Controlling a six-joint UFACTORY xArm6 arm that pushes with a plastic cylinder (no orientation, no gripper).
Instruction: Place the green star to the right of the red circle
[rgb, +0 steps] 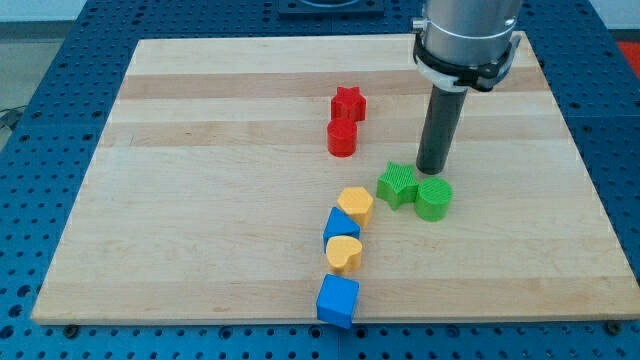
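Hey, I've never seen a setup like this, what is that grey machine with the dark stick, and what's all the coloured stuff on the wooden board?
It's a robot arm seen by one camera looking down at a wooden board. The arm has no gripper, only a dark rod; my tip slides along the board to push blocks, so nothing is held. My tip sits just above the green star and green cylinder. Toward the view's top-left are a red star and red circle. Below lie a yellow hexagon, blue block, yellow heart and blue cube.
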